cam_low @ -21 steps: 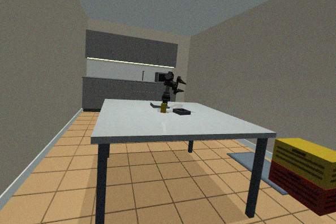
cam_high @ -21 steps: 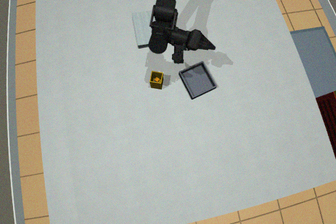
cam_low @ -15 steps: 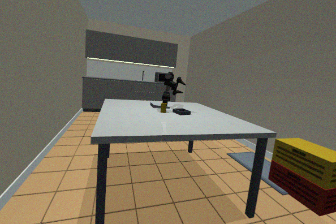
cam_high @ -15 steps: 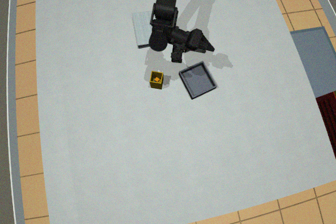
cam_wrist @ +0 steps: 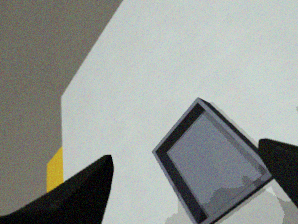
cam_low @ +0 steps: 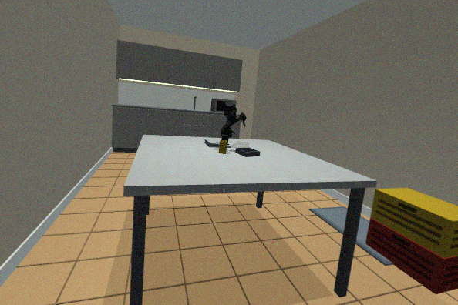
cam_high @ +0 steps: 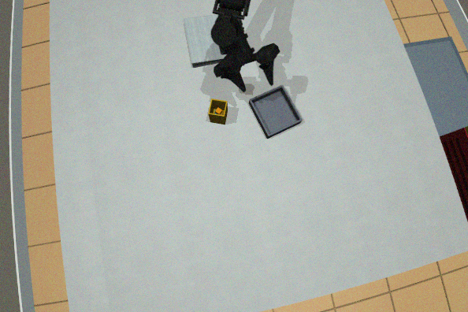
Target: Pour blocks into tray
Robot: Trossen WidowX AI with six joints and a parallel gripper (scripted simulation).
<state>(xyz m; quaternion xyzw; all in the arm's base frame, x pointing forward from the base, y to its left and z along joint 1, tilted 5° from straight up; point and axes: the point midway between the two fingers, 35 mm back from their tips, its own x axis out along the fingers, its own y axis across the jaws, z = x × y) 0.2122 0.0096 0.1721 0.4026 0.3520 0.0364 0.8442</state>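
Note:
A yellow, open-topped square cup [cam_high: 217, 119] [cam_low: 223, 147] stands upright on the table [cam_high: 197, 217] [cam_low: 216, 169]. An orange block [cam_high: 219, 110] shows inside it; how many blocks it holds cannot be told. The shallow dark grey tray [cam_high: 277, 114] [cam_low: 247, 152] [cam_wrist: 200, 160] lies to the right of the cup in the top and exterior views, with a gap between them, and no block shows in it. My gripper [cam_high: 258, 87] [cam_wrist: 184, 153] is open and empty, raised above the table behind the cup and tray in the top and exterior views. The cup is not in the wrist view.
A pale flat slab [cam_high: 201, 39] lies behind the cup, partly under the arm. Beyond the table's right edge are a blue mat [cam_high: 437, 83] and stacked crates, a yellow crate [cam_low: 416, 206] on a red crate [cam_low: 405, 256], on the floor.

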